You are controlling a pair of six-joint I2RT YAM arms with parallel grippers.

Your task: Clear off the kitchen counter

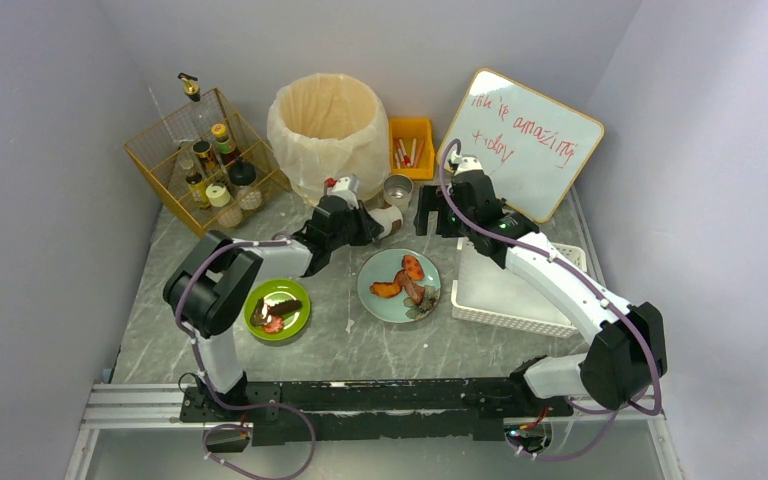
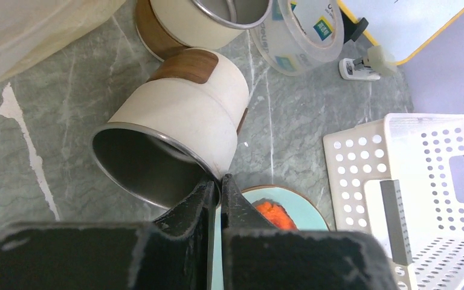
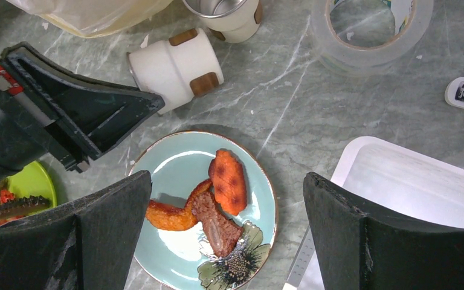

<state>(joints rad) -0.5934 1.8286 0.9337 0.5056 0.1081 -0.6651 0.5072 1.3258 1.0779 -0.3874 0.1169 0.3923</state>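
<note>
The desk is lying flat and level under both my arms, its grey veined face pointing straight up. Its near edge is running along the black rail where my bases are bolted, and its far edge is meeting the back wall. Of its 2 directions, the one from side to side is the longer.

My left pincer is hanging just above the desk, near its far middle. Its jaws are pressing almost together on the thin wall of a white cup at the rim, 1 finger inside the mouth and 1 outside. The cup is lying on its side on the desk, its open mouth facing this pincer and its base pointing away toward a 2nd, upright cup and a roll of clear tape.

My right pincer is standing wide apart and gripping nothing. It is hovering over the desk above a teal plate of fried pieces. The white basket is sitting on the desk just right of that plate, and a green plate is sitting to its left.
</note>
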